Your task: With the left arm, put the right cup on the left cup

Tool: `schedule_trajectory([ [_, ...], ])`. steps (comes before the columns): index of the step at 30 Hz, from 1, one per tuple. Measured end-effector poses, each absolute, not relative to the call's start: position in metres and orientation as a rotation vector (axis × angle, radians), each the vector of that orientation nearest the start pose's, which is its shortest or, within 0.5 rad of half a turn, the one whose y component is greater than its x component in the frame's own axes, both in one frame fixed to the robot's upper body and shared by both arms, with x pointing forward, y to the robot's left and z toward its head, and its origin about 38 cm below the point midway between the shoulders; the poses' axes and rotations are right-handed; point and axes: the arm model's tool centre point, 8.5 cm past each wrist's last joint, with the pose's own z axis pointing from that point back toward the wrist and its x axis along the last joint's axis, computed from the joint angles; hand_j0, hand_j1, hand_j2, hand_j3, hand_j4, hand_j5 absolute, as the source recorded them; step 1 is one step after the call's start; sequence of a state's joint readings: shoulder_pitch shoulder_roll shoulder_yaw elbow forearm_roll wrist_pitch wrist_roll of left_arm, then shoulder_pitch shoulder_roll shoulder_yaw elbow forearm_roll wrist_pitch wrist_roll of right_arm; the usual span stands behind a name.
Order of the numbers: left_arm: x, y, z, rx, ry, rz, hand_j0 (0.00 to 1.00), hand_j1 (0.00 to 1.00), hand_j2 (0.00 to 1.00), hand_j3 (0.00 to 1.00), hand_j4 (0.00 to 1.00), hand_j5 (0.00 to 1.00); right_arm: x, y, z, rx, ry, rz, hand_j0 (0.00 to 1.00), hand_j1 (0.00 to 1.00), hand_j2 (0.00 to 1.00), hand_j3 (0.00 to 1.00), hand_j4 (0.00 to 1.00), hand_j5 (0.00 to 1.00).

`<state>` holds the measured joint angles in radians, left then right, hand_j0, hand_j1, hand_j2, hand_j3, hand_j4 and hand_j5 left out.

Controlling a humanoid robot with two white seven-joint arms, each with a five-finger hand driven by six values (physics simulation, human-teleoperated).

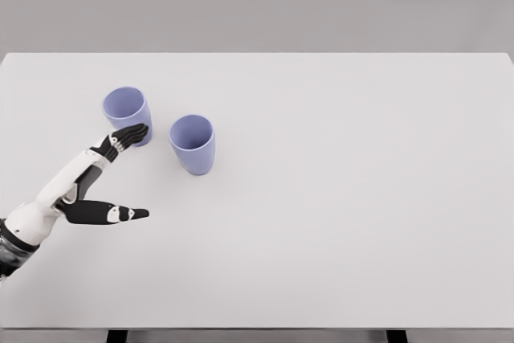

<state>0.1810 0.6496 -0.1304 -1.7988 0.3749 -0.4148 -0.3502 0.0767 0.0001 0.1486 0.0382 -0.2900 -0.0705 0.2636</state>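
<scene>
Head view | I see left hand [100, 178] at lower left, fingers wide, holding nothing; fingertips [136, 130] by left cup [127, 112] | right cup [193, 144] beside, upright on table [361, 198]

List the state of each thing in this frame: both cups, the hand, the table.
left cup: upright on the table, open end up, nothing stacked on it; the hand's fingertips are at its lower right side.
right cup: upright, open end up, standing apart from the left cup, not held.
left hand: open, fingers extended, holding nothing.
table: white, carrying both cups.
right hand: not in view.
</scene>
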Motion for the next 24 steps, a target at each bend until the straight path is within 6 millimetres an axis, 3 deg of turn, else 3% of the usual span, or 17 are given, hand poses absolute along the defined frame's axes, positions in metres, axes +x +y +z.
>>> schedule_trajectory([
  [14, 0.303, 0.305, 0.119, -0.286, -1.597, -0.685, 1.00, 1.00, 1.00, 1.00, 1.00, 1.00, -0.052, -0.252, -0.258, 0.157, 0.018, -0.146, 1.00, 1.00, 1.00, 1.00, 1.00, 1.00],
  [24, 0.310, 0.291, 0.111, -0.318, -1.565, -0.594, 1.00, 1.00, 1.00, 1.00, 1.00, 1.00, -0.052, -0.252, -0.258, 0.157, 0.018, -0.146, 1.00, 1.00, 1.00, 1.00, 1.00, 1.00],
])
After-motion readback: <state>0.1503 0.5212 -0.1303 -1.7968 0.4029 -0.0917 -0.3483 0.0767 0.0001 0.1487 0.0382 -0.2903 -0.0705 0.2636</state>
